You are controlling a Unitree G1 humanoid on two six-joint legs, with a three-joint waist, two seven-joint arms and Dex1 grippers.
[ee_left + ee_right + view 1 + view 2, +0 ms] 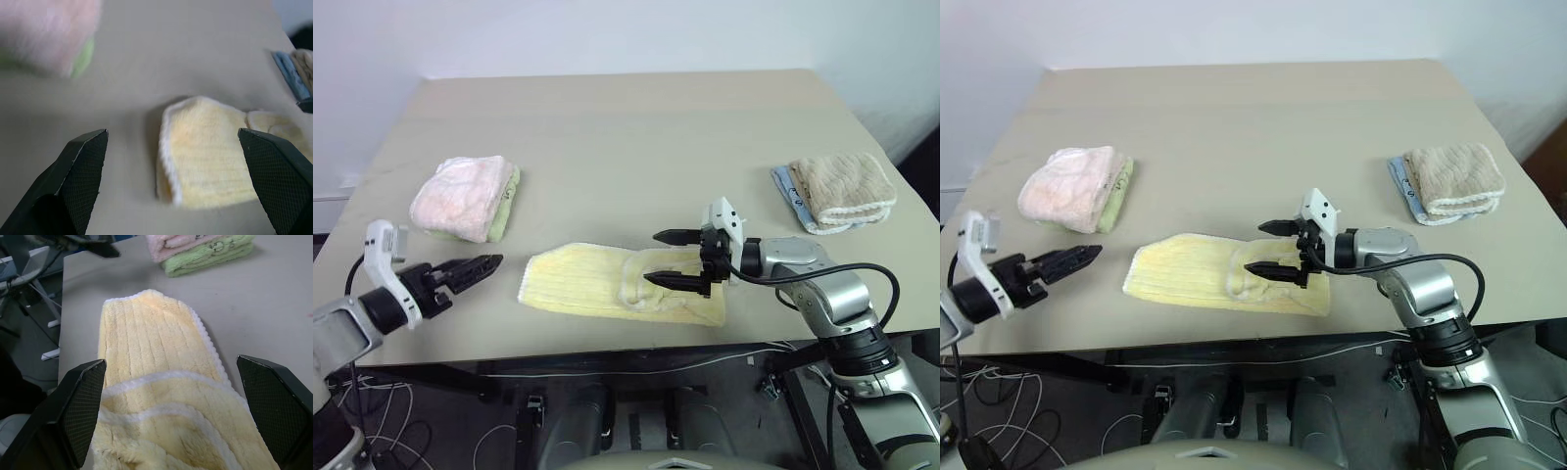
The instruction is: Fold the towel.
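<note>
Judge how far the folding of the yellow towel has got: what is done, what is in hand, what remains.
Done: the towel lies as a long strip, its right end lapped back on itself. In hand: nothing; the left gripper is open off its left end, the right gripper open over the lapped end. Left: probably tidying and another fold.

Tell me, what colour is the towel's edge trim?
White, on the pale yellow towel; right wrist view.

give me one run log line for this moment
towel: flat on table, right end folded over | left gripper: open, left of towel | right gripper: open, above folded end
</note>
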